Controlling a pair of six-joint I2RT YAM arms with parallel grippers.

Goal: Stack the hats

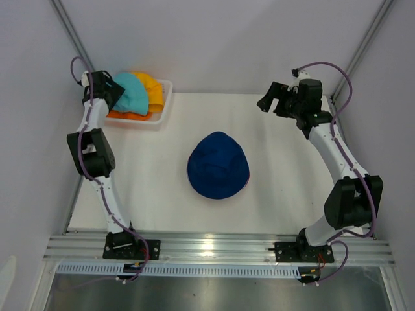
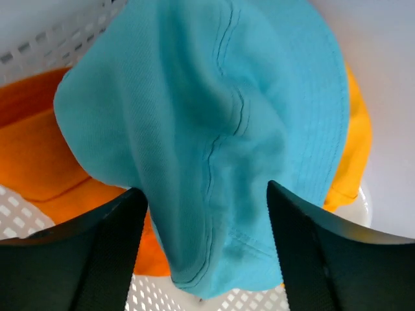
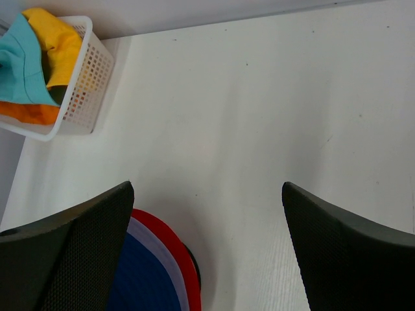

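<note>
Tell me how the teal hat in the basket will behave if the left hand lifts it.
Probably floppy: the teal hat is creased, folded fabric, so it should sag and drape from the left hand rather than hold shape. Likely light, being thin cloth. It may drag the orange hat beneath it, since the two lie touching in the basket.

Bare white tabletop (image 1: 285,188) runs all round the dark blue fabric bucket hat (image 1: 218,165), so any side works. Back-left of it, the white slatted plastic basket (image 1: 166,103) sits crammed, with a floppy teal fabric hat (image 1: 131,94) on top.
</note>
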